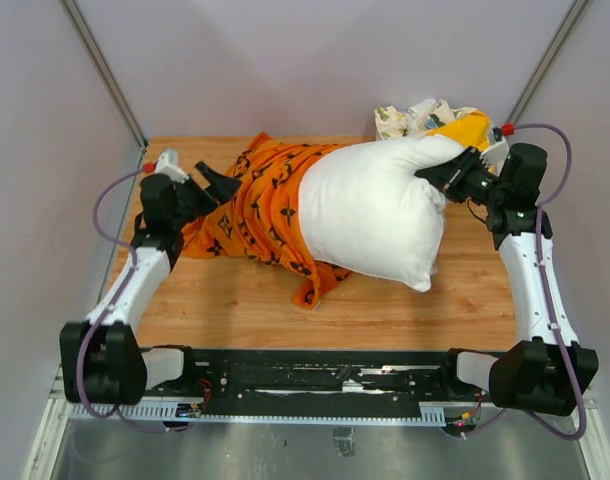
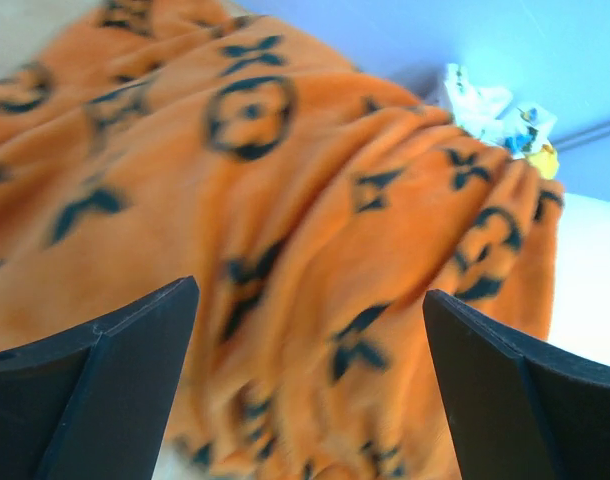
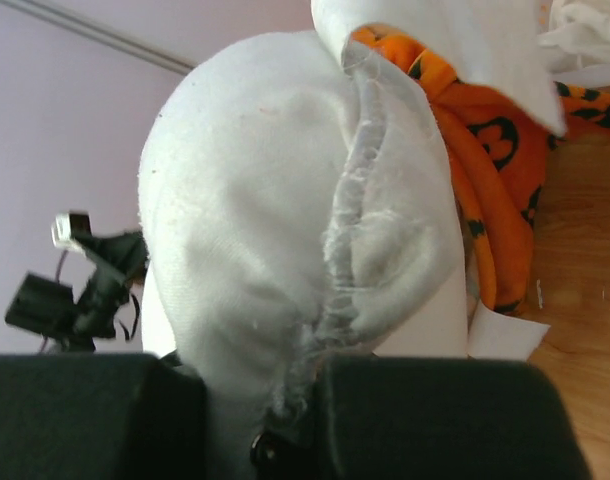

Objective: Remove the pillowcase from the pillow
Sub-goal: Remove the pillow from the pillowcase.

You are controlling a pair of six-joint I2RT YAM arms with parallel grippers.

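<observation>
Pillowcase [image 1: 255, 212]: bunched on the left half of the table [image 1: 235, 312], covering the left end of the pillow [image 1: 370, 212]. Left gripper [image 1: 217, 182]: at the case's left edge, jaws spread wide, nothing pinched. Pillow's right part bare white. Right gripper [image 1: 440, 178]: jaws pinching the pillow's seamed right end. Floral cloth [image 1: 410, 118]: back right corner.

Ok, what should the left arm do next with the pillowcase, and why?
Probably close the left gripper on the pillowcase, then pull leftward. Its jaws stand open right at the orange fabric, the right gripper is clamped on the pillow, and part of the pillow sits inside.
</observation>
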